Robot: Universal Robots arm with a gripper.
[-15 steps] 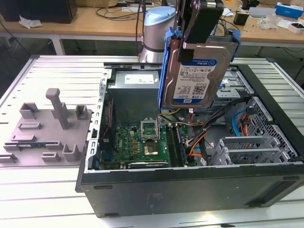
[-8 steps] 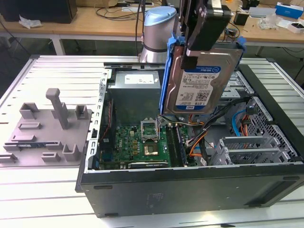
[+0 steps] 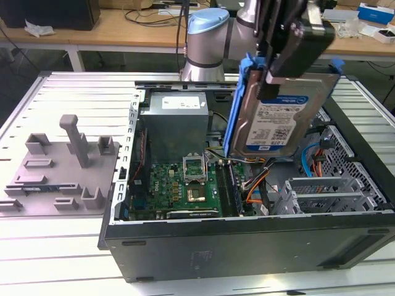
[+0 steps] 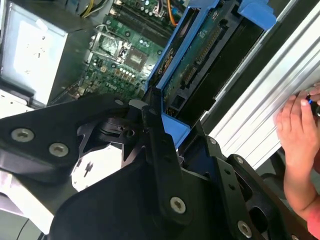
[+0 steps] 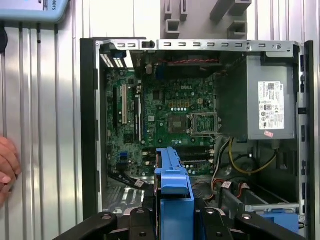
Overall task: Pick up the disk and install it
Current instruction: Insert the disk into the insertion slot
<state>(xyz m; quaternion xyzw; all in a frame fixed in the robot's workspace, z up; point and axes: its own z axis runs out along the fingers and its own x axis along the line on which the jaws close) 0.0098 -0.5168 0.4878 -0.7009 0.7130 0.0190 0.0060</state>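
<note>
My gripper [image 3: 276, 73] is shut on the disk [image 3: 281, 117], a silver hard drive with a white-and-blue label in a blue carrier rail. The disk hangs on edge, tilted, above the right half of the open computer case [image 3: 247, 250]. In the second wrist view the disk [image 4: 200, 55] shows its green circuit-board underside, clamped at one end by the black gripper [image 4: 170, 125]. In the first wrist view the disk [image 5: 172, 182] appears edge-on in the gripper [image 5: 175, 215], over the motherboard [image 5: 170, 115].
The grey power-supply box [image 3: 176, 120] stands at the case's back. Metal drive bays [image 3: 327, 191] and orange and blue cables lie on the exterior view's right. A grey fixture plate [image 3: 62, 166] lies left of the case. A person's hand [image 4: 300, 130] rests on the ribbed table beside the case.
</note>
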